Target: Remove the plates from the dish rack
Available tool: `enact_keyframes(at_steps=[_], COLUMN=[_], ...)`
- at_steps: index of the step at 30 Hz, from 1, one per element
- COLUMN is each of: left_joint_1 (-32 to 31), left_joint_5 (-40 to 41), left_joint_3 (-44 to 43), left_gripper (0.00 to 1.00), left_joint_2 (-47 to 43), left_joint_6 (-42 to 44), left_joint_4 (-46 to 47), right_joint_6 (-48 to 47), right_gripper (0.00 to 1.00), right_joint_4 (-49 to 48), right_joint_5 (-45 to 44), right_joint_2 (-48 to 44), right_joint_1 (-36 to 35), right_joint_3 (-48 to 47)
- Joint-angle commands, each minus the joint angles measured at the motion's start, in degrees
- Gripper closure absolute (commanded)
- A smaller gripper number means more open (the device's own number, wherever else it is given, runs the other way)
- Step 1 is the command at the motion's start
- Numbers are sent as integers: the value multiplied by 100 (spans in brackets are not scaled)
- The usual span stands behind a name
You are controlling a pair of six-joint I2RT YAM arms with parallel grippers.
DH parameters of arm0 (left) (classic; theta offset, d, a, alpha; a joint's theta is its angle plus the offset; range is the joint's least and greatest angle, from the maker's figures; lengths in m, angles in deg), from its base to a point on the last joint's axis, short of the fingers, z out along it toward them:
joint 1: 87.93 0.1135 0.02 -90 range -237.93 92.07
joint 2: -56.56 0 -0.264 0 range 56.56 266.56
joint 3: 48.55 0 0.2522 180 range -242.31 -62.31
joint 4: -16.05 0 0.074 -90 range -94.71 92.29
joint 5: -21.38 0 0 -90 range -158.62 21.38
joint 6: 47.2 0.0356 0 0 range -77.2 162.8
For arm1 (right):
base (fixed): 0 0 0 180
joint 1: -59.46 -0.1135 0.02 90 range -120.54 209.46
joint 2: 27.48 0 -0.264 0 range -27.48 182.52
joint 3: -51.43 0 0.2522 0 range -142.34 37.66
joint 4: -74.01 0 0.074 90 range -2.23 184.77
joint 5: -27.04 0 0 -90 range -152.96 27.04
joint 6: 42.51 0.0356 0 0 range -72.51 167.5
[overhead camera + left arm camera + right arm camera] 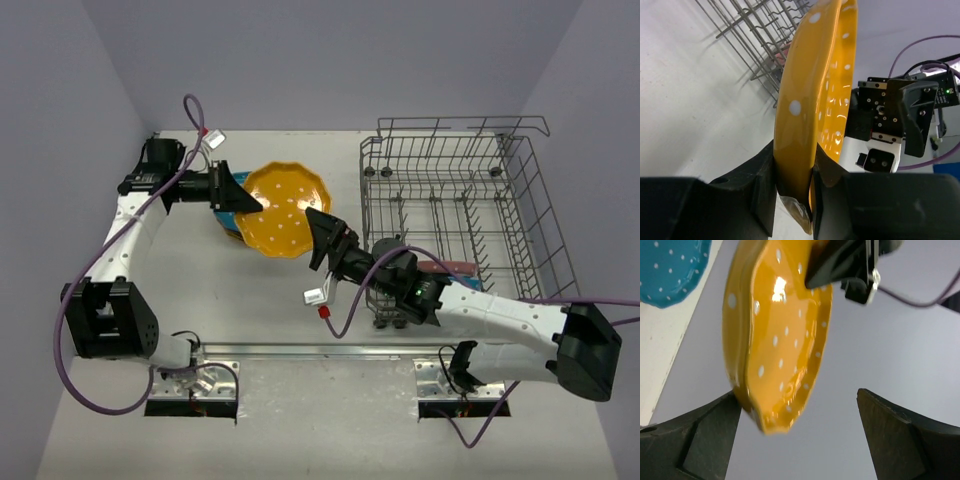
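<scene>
The left hand (232, 199) is pinching the left rim of the orange plate (283, 209). In the left wrist view its two fingers (760, 192) press on either face of the plate (810, 115), which is held roughly level above the desk (200, 300). Under the orange plate's left part, a blue plate (228, 224) lies on top of another orange one on the desk. The right wrist view shows it too (667, 270), at the upper left. The right hand (318, 238) is at the orange plate's lower right rim with its fingers spread wide. In its own view the rim (775, 365) hangs between them, just beside the left finger (705, 432) and well apart from the other. I cannot tell whether it touches. The rack (520, 215) stands on the right of the desk, apart from these plates, and the right arm crosses its near corner. A reddish plate edge (452, 267) shows in the near part of the rack.
</scene>
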State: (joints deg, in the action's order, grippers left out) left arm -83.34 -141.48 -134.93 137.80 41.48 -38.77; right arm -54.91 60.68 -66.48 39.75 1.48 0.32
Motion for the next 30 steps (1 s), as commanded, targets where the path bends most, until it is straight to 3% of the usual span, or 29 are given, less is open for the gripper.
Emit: enact_keyframes(at_steps=[1, 8, 12, 17, 21, 26, 30], left_joint_1=[752, 859, 877, 878, 876, 868, 859], left_joint_5=[528, 2138, 2636, 3113, 3437, 3757, 4322], left_joint_3=[-122, -324, -419, -687, -809, -885, -821], left_gripper=[100, 100, 100, 100, 99, 70, 47], left_joint_2=[303, 837, 1254, 1687, 1898, 1965, 1870], left_joint_6=[-395, -589, -623, -581, -568, -499, -347], left_joint_4=[1073, 1631, 1834, 1858, 1819, 1749, 1698], right_joint_6=[575, 1703, 2754, 3236, 3737, 4128, 4553], right_gripper=[1, 1, 1, 1, 1, 1, 1], right_joint_4=[-90, 1028, 2196, 2687, 3606, 4609, 5981], right_joint_5=[-970, -1690, -1909, -2027, -2109, -2136, -2125], right_joint_2=[-534, -1011, -1198, -1534, -1650, -1569, -1300], right_joint_1=[-1, 344, 820, 1112, 1241, 1343, 1360], right_joint_3=[-568, -817, -1407, -1555, -1847, -2203, -2639])
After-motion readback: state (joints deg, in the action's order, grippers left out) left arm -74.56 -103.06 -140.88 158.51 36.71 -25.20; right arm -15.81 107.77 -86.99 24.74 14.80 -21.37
